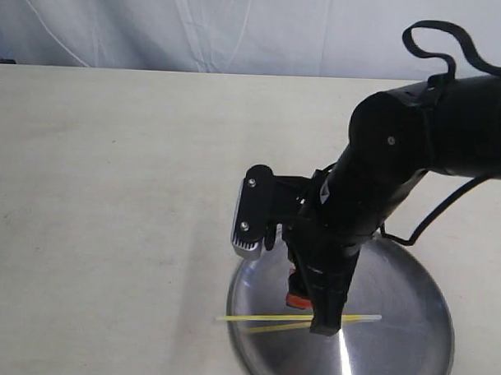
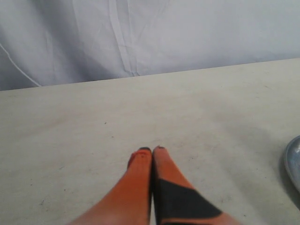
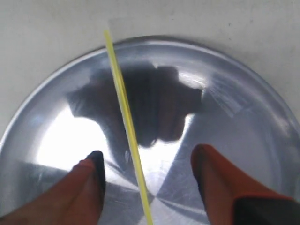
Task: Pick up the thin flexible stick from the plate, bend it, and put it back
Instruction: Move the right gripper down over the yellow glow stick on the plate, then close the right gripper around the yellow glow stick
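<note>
Right gripper: jaws spread wide, nothing pinched, poised low over the plate. The thin flexible stick is seen running through the gap between the two fingers, nearer to one than the other, and touched by neither as far as can be told. Its long axis is laid roughly square to the line along which the jaws would close, so a plain closing is judged enough to catch it across its width; no turning of the wrist appears to be called for, only a slight descent. In the exterior view the stick is seen lying crosswise on the near part of the plate, a fainter mirrored line just below it, one end carried out past the rim over the counter, a middle stretch hidden behind the right gripper. Farther off, the left gripper is held over bare counter, jaws pressed together and empty, with only the plate rim showing at the edge of its view. The right arm is plainly the nearer one.
</note>
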### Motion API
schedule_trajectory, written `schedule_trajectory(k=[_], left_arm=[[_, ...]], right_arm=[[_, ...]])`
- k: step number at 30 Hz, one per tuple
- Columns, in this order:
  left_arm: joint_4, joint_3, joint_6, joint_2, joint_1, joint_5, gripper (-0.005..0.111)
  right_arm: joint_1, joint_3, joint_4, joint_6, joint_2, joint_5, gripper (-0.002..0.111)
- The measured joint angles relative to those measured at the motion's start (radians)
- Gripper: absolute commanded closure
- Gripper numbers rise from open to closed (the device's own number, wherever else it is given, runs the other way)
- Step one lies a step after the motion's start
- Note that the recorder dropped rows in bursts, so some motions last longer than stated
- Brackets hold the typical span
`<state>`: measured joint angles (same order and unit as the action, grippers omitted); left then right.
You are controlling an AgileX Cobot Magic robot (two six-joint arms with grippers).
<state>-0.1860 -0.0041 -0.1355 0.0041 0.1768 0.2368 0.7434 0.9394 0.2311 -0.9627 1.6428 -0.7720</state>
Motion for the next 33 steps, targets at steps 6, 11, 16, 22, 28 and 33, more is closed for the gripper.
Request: schedule_trajectory(k=[6, 11, 16, 22, 28, 33], left_arm=[[0.000, 0.000, 0.000, 0.000, 0.000, 0.000, 0.107], [0.000, 0.000, 0.000, 0.000, 0.000, 0.000, 0.107], [0.000, 0.000, 0.000, 0.000, 0.000, 0.000, 0.107], [0.000, 0.000, 0.000, 0.000, 0.000, 0.000, 0.107], [0.000, 0.000, 0.000, 0.000, 0.000, 0.000, 0.107], [0.000, 0.000, 0.000, 0.000, 0.000, 0.000, 0.107]], right_arm=[[0.061, 0.000, 0.006, 0.000, 0.070, 0.063, 0.052], [0.102, 0.000, 0.012, 0.000, 0.118, 0.104, 0.052], [0.105, 0.000, 0.025, 0.000, 0.150, 0.164, 0.052], [0.105, 0.000, 0.045, 0.000, 0.172, 0.183, 0.052], [0.105, 0.000, 0.062, 0.000, 0.180, 0.191, 0.052], [0.107, 0.000, 0.064, 0.000, 0.180, 0.191, 0.052]])
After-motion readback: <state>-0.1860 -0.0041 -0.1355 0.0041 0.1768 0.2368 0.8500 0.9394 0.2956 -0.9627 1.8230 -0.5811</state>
